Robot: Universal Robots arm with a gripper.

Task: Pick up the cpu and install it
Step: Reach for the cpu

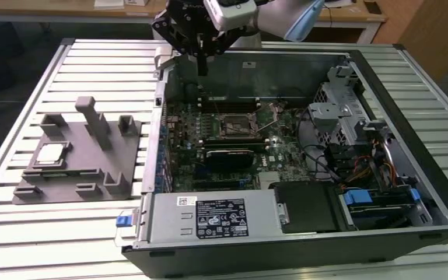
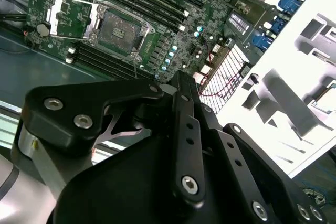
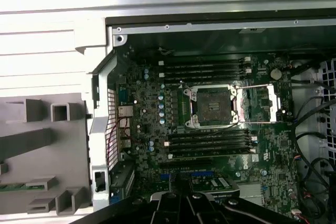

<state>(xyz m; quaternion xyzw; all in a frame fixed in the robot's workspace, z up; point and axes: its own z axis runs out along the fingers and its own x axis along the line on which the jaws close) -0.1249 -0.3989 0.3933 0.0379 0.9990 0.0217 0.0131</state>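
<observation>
Exterior view shows the gripper (image 1: 202,70) upper centre, fingers together and empty, the cpu (image 1: 51,153) on the grey tray (image 1: 60,188) at the exterior view's left, and a white printed label (image 1: 222,219) lower centre.

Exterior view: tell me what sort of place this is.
Probably a robotics lab or workshop set up for computer assembly: an open computer case sits on a slatted metal table, a grey tray beside it holds the cpu, and wooden desks stand behind.

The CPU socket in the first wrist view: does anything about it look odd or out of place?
Nothing looks damaged. The socket is empty, and its metal load plate is swung open beside it. In the exterior view, the cpu lies flat on the grey tray.
</observation>
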